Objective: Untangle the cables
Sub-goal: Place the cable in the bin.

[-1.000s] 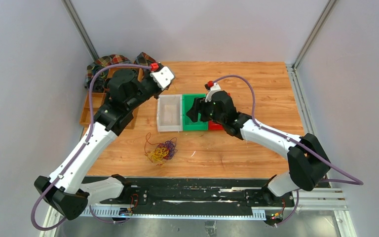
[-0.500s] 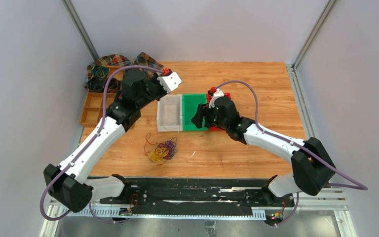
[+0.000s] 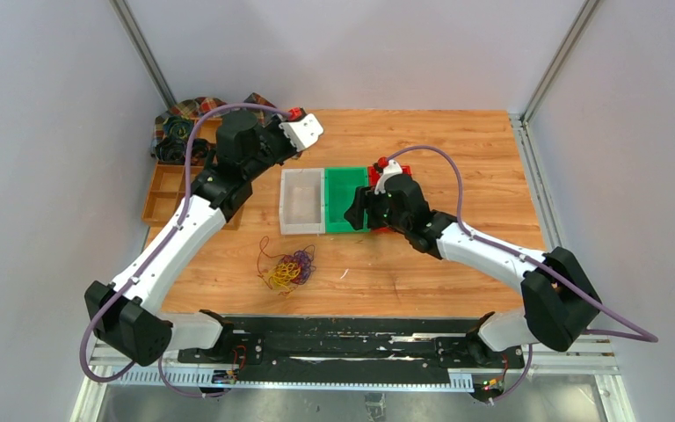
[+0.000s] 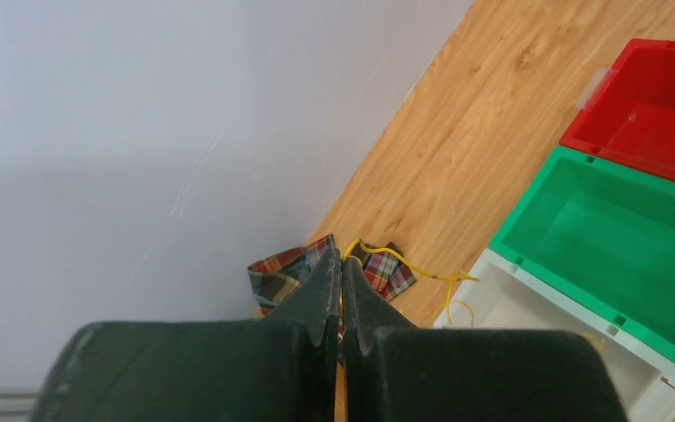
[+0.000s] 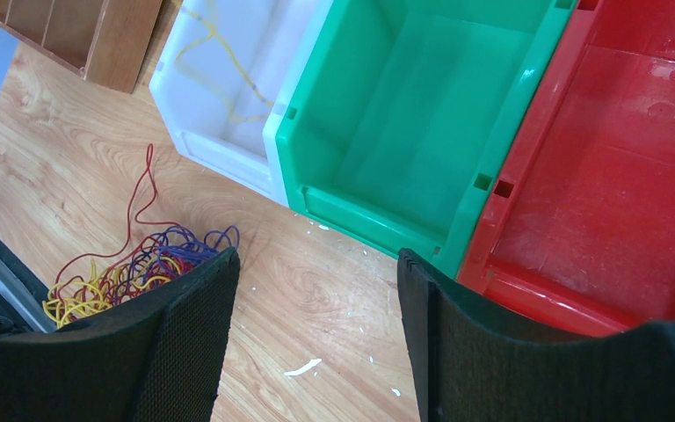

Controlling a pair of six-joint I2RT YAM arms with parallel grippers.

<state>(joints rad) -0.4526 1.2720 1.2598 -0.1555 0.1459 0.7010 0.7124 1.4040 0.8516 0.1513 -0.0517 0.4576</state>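
Note:
The cables lie as a loose clump of yellow, dark red and purple loops on the wooden table, in front of the white bin; the right wrist view shows the clump at lower left. One yellow cable runs from my left gripper down into the white bin; the gripper is shut on its end, high above the back left of the table. My right gripper hangs open and empty over the front part of the green bin.
White, green and red bins stand side by side mid-table. A wooden tray sits at the left edge. Plaid cloth with black coils lies in the back left corner.
My left arm has come down slightly, still shut on the yellow cable. The right gripper has drifted slightly right and nearer, off the green bin's middle, staying open.

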